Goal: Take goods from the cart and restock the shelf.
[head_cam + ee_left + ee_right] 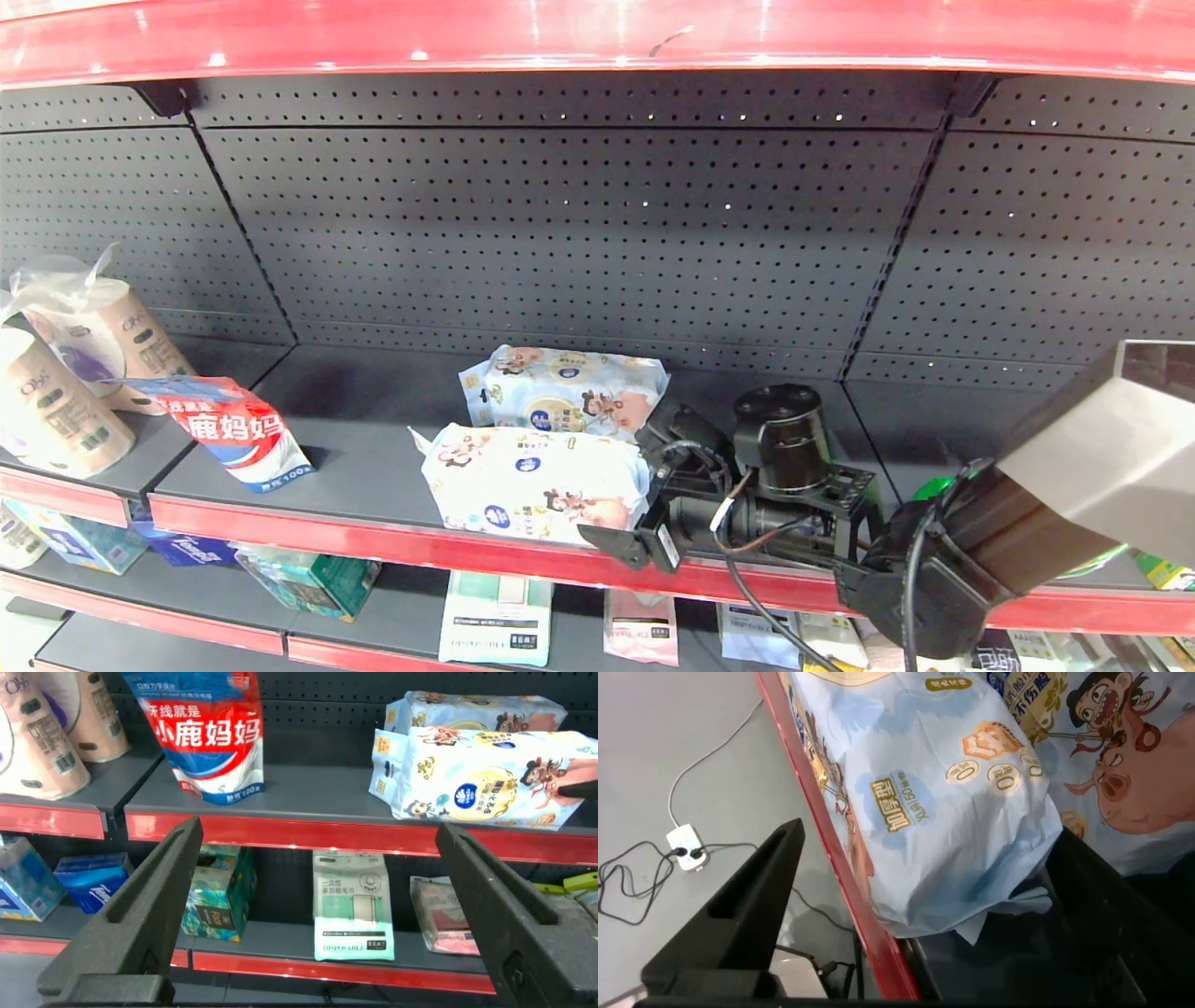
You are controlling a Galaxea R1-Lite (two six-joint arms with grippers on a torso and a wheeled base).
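Two pale blue cartoon-printed tissue packs lie on the dark shelf (pixel 355 439). The front pack (pixel 532 481) rests at the red shelf lip, the rear pack (pixel 560 387) just behind it. My right gripper (pixel 639 476) is open at the front pack's right end, one finger behind the pack and one out past the lip. In the right wrist view the front pack (pixel 971 812) lies between the spread fingers of the right gripper (pixel 924 845), untouched by the outer finger. My left gripper (pixel 320 831) is open and holds nothing, facing the shelves from a distance; the packs (pixel 476 775) show beyond it.
A blue and red pouch (pixel 233 429) stands left of the packs, with wrapped paper rolls (pixel 65 373) further left. The lower shelf holds boxes and a white-green pack (pixel 353 905). A cable and plug (pixel 687 845) lie on the floor below.
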